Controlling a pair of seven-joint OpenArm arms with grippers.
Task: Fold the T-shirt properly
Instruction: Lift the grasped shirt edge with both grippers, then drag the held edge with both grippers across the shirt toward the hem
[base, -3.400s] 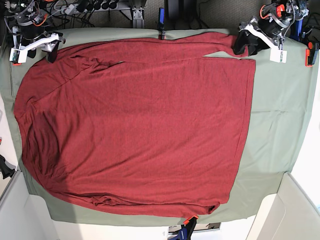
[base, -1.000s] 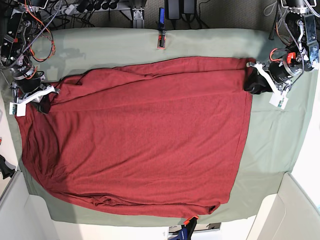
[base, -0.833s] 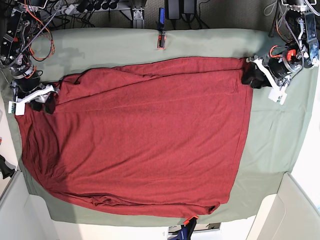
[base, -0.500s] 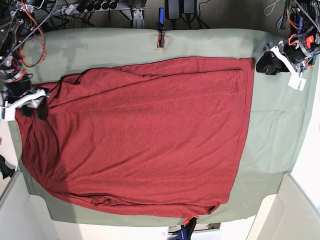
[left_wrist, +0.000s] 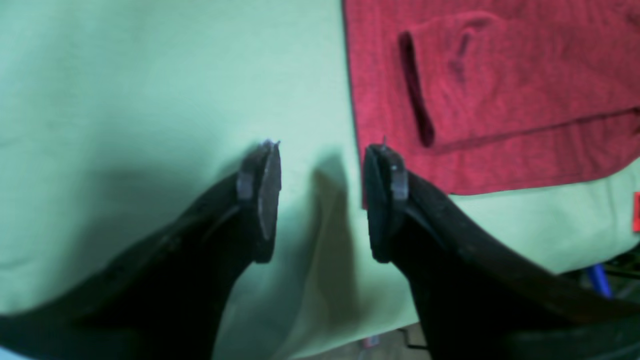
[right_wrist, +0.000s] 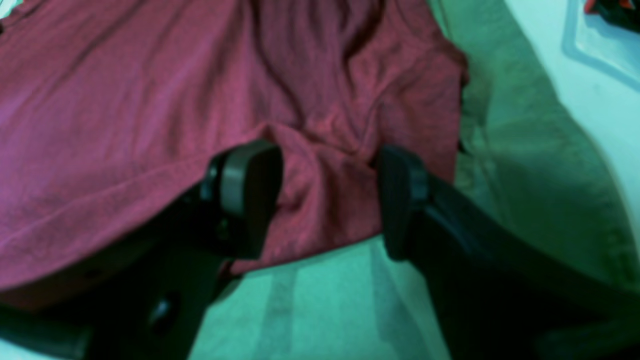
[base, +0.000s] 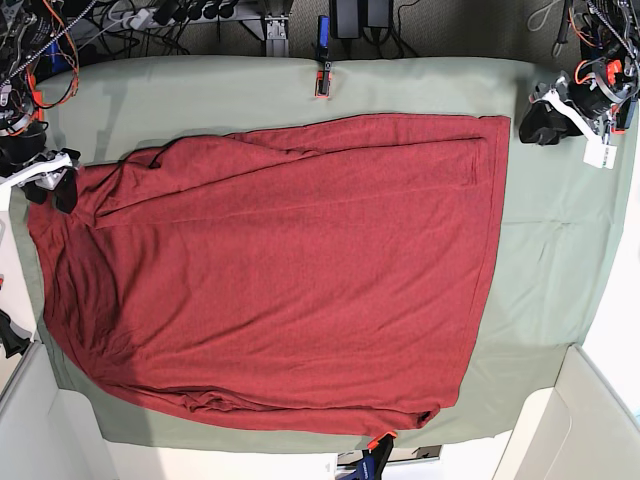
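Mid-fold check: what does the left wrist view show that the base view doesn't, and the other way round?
Left wrist only: close up, the left gripper is open over bare table cloth, just off the T-shirt corner, holding nothing. Base only: the whole shirt spread out, its top edge folded inward, and the right gripper at the opposite corner. Both show the shirt's hem corner and green cloth.

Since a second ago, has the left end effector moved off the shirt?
No. The left end effector was already off the T-shirt corner and has barely moved; it is open.
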